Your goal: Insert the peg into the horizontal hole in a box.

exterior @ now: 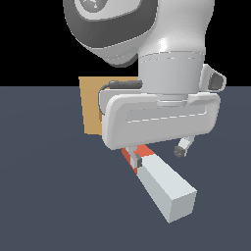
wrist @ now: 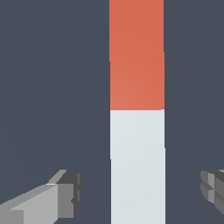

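One robot arm was seen from two cameras in a simulated scene with a dark blue-grey floor [exterior: 49,196] under a black background. In the exterior view, the arm's large white and grey body filled the upper middle of the picture, and the gripper [exterior: 159,156] was held low over the peg [exterior: 162,184]. The peg, a long square bar, was laid flat on the floor, its white end pointed toward the camera and its red end tucked under the gripper body. The fingers [exterior: 181,148] were spread apart, one on each side of the peg, with nothing clamped between them. In the wrist view, the peg [wrist: 137,131] was shown running straight between the two grey fingertips [wrist: 65,192], clear gaps of floor being left on both sides, so no contact was made. The junction of red and white was placed a little beyond the fingertips. The box [exterior: 92,105], tan and plain, was stood behind the arm toward the exterior view's left, partly hidden by the gripper body. The hole could not be seen.
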Controlling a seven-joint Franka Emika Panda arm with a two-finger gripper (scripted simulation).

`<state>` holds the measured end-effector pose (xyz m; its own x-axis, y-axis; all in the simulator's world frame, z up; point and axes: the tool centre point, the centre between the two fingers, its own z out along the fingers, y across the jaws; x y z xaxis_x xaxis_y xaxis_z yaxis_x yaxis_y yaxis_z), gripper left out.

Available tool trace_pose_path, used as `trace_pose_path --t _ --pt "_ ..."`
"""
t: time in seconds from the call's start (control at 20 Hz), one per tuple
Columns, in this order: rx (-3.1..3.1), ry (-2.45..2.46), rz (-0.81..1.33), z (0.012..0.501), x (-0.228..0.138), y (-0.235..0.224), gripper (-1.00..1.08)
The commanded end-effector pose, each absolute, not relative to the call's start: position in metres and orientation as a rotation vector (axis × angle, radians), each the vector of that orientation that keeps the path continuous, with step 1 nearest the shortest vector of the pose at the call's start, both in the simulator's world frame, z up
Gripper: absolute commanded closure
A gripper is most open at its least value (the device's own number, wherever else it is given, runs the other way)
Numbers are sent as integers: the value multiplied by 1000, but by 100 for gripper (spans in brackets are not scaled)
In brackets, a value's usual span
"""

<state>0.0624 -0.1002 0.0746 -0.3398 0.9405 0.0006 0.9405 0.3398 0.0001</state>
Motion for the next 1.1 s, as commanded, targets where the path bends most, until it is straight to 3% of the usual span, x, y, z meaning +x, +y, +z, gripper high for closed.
trace_pose_path --t 0.0,1.0,1.05 --pt "-1794 -2579 0 73 64 -101 -92" --pt "-1793 -2580 0 23 65 -101 -92" --pt "-1793 -2580 0 23 65 -101 108"
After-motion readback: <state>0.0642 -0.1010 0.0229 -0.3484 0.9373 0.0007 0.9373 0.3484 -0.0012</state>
